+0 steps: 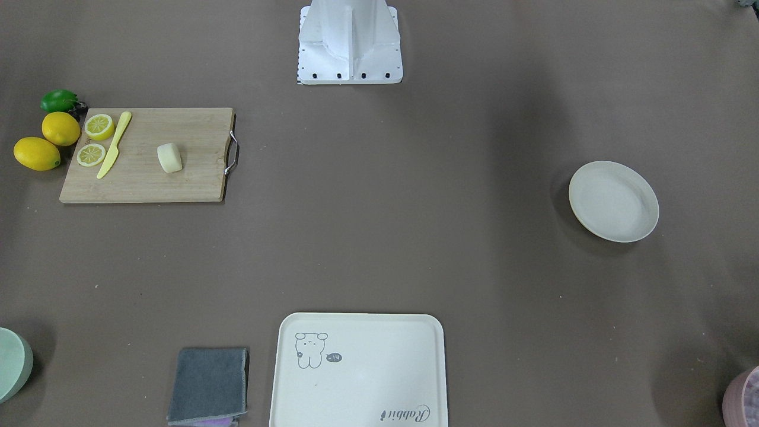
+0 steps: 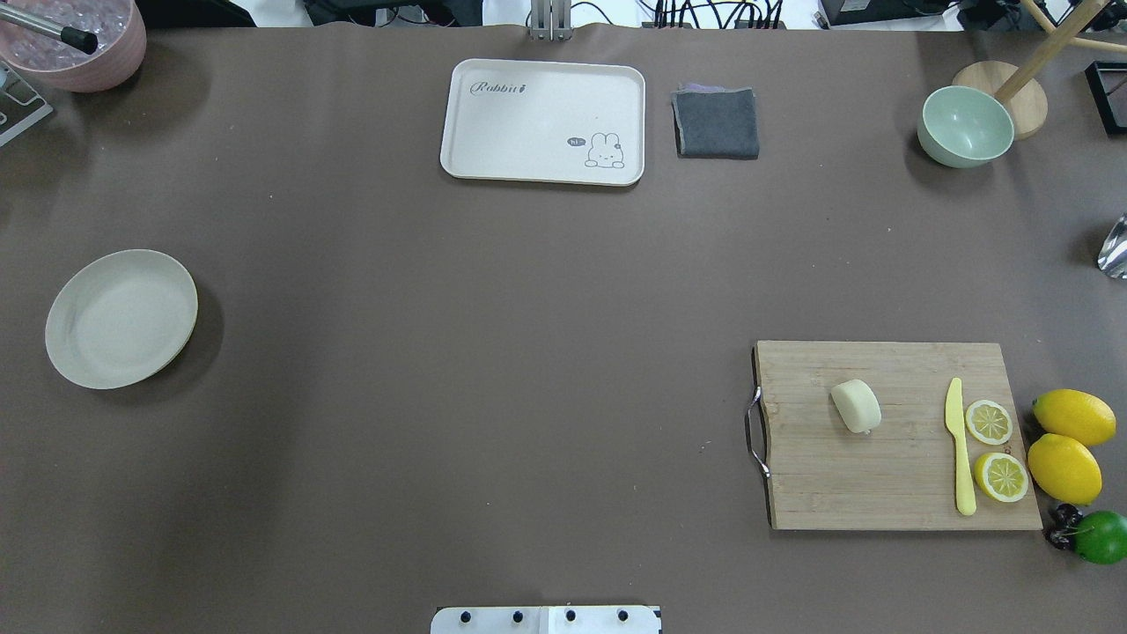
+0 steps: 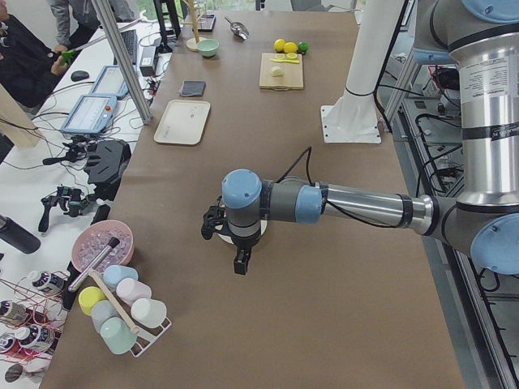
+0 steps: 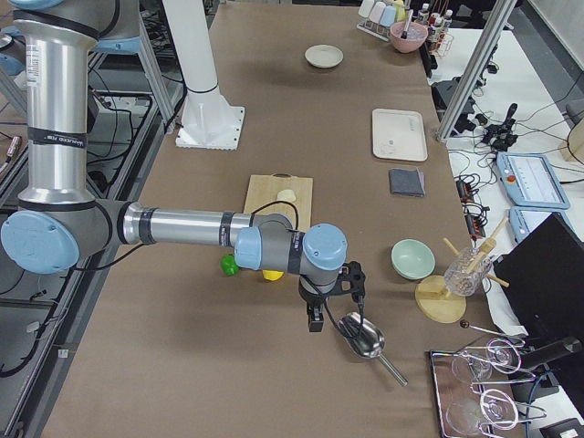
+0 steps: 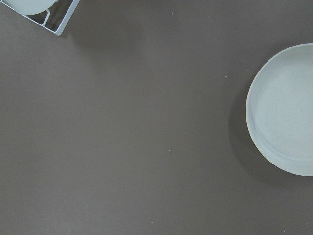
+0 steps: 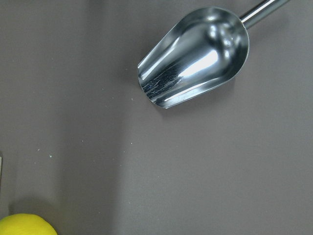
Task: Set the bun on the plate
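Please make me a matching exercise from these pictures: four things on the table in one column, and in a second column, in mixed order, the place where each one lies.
Things:
1. bun
2. plate
3. yellow knife
4. grey cloth

Places:
A. folded, beside the tray
B. apart from everything else, with nothing on it
C. near the middle of the cutting board
D. on the cutting board, right next to the lemon slices

Pairs: 1-C, 2-B, 3-D, 4-A.

We get 2 steep-down cams, front & overhead, facing opp. ways over the table [image 2: 493, 352]. 2 end cams look lengthwise. Wrist cams sit close, the left one sharing the plate [image 5: 283, 107], frame right.
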Available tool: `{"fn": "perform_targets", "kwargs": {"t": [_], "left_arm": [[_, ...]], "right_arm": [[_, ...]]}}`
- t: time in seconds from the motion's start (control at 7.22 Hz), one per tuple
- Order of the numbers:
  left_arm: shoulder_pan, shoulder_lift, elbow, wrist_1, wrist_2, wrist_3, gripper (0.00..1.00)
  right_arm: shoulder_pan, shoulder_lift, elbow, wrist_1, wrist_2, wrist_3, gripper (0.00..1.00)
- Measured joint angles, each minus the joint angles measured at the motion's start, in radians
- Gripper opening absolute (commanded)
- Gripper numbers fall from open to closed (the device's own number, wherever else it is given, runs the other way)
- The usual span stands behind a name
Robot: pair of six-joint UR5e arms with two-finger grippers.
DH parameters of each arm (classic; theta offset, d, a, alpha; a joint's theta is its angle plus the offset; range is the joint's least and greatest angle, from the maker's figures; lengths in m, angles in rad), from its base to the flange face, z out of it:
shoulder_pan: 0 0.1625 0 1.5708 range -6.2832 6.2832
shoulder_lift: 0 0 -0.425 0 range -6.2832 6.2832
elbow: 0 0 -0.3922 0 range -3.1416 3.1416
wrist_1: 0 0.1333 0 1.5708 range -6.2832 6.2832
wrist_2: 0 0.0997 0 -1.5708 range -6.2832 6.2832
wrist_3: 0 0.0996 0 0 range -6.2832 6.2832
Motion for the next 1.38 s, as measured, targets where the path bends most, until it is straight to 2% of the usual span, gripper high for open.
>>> {"fn": "perform_targets", "kwargs": {"t": [0.97, 1.25, 1.38], "left_arm": [[0.006, -0.003, 0.007, -0.026, -0.002, -0.005, 0.98], [0.041, -0.009, 0.03, -0.102, -0.019, -0.092, 0.98], [0.078, -0.02, 0.065, -0.182, -0.026, -0.177, 0.98]], "right_arm": [[0.0, -0.008, 0.003, 0.001, 0.007, 0.006, 1.0], [0.0, -0.009, -0.002, 0.0, 0.006, 0.007, 1.0], [0.0, -0.009, -0.004, 0.0, 0.006, 0.008, 1.0]]}}
